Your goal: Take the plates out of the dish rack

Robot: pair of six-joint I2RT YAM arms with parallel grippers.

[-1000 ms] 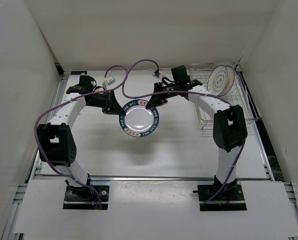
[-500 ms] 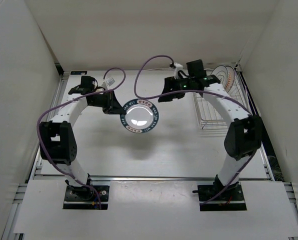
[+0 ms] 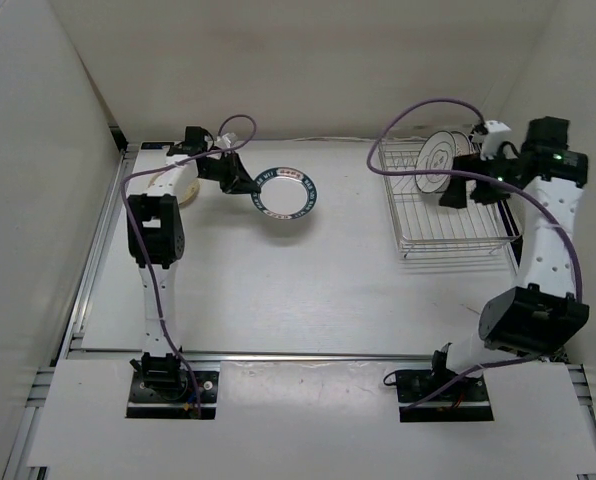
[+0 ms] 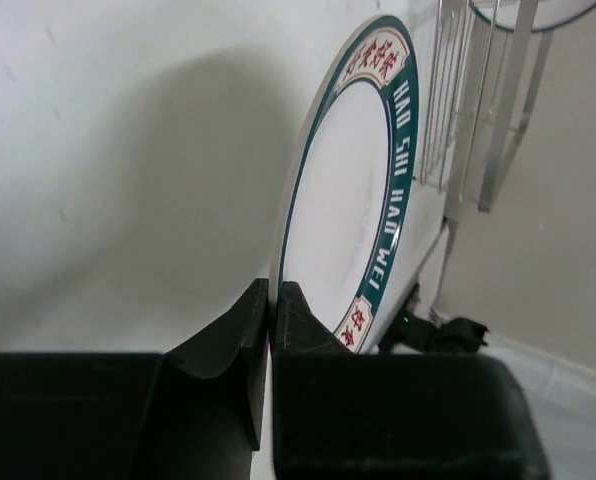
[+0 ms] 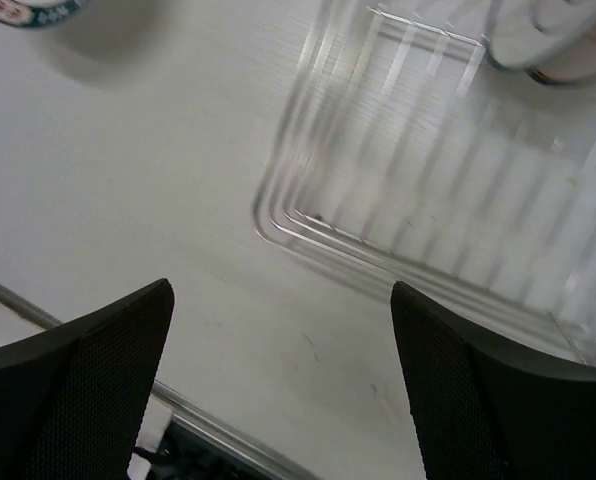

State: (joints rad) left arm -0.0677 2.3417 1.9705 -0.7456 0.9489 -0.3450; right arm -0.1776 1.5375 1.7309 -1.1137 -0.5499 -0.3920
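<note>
The white plate with the dark lettered rim hangs above the back left of the table, with my left gripper shut on its rim. A tan plate lies at the far left, partly hidden under the left arm. In the silver wire dish rack at the right, a white plate stands upright at the back. My right gripper hovers over the rack's middle, open and holding nothing.
White walls close in the table on the left, back and right. A metal rail runs along the near edge. Purple cables loop above both arms. The lettered plate's rim peeks into the right wrist view's top left corner.
My right gripper opened, let go of the lettered plate and swung right over the rack. My left arm carried that plate toward the back.
</note>
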